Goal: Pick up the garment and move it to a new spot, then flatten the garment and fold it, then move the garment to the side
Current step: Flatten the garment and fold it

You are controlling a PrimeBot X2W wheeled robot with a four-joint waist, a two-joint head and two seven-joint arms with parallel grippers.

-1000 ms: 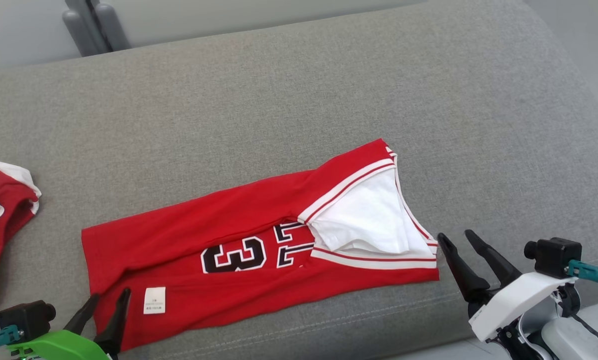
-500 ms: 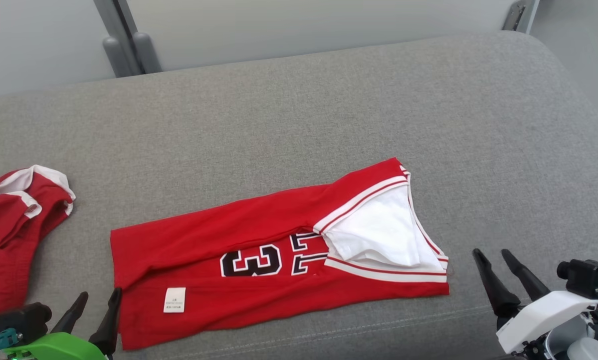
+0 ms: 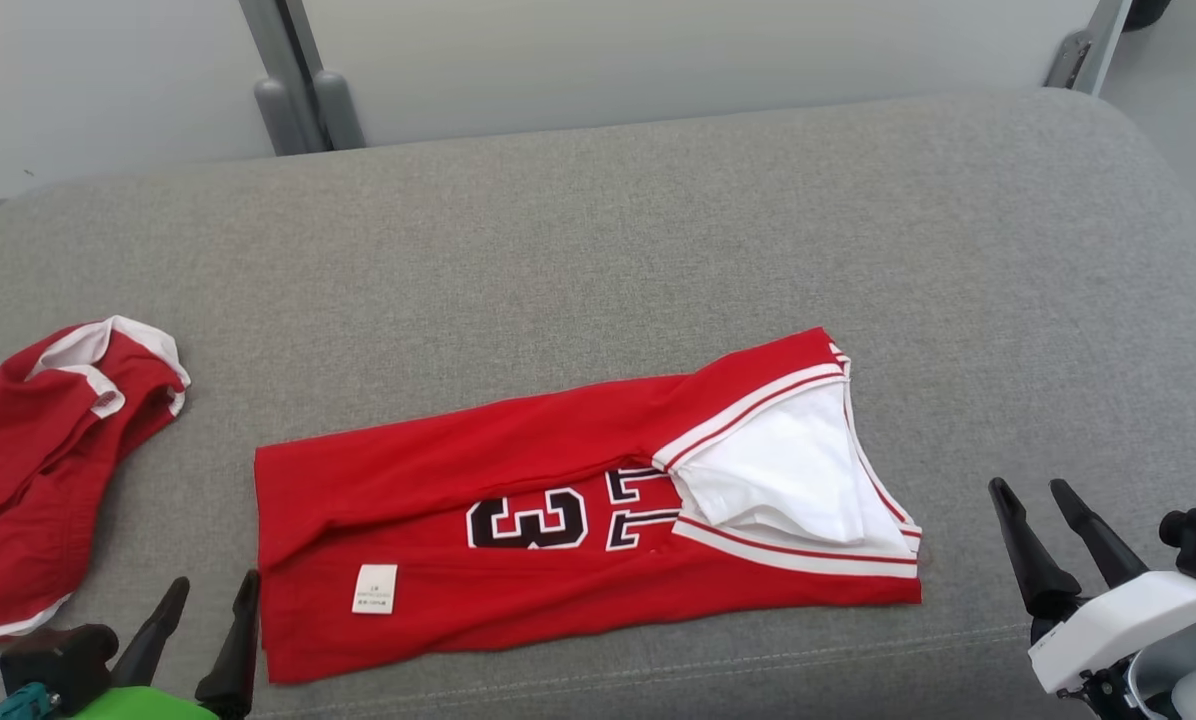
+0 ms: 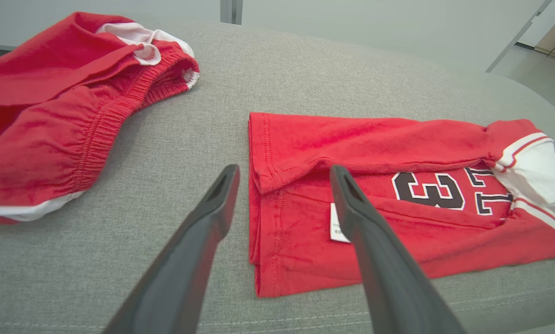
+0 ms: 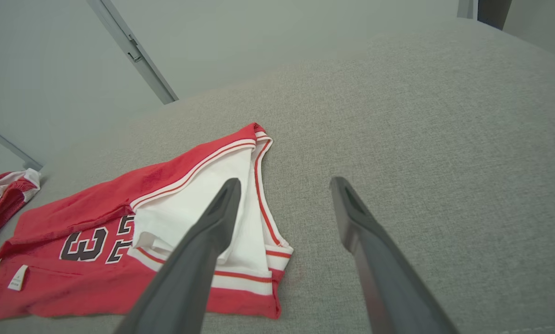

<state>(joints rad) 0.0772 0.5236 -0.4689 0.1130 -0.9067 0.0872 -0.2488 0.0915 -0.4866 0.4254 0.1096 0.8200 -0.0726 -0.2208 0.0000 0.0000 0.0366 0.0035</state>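
Observation:
The garment (image 3: pixel 518 470) is a red jersey with a black number and white trim, folded into a long strip on the grey cushion (image 3: pixel 598 230). Its hem end lies left and its white-lined armhole end right. My left gripper (image 3: pixel 215 582) is open just left of the hem corner; in the left wrist view the left gripper (image 4: pixel 284 169) hovers with its fingers either side of the garment's (image 4: pixel 375 139) hem edge. My right gripper (image 3: pixel 1028 487) is open and empty, right of the trimmed end. In the right wrist view the right gripper (image 5: pixel 285 181) stands above bare cushion beside the garment (image 5: pixel 96 208).
Red shorts (image 3: pixel 38 470) with white trim lie crumpled at the cushion's left end, also seen as the shorts (image 4: pixel 50 116) in the left wrist view. The cushion's front seam (image 3: pixel 718 665) runs just below the jersey. A pale wall with grey posts (image 3: pixel 298 90) stands behind.
The head camera has shifted, sliding the whole scene right and down. Both open grippers have drawn slightly outward from the jersey's ends. The jersey keeps its shape.

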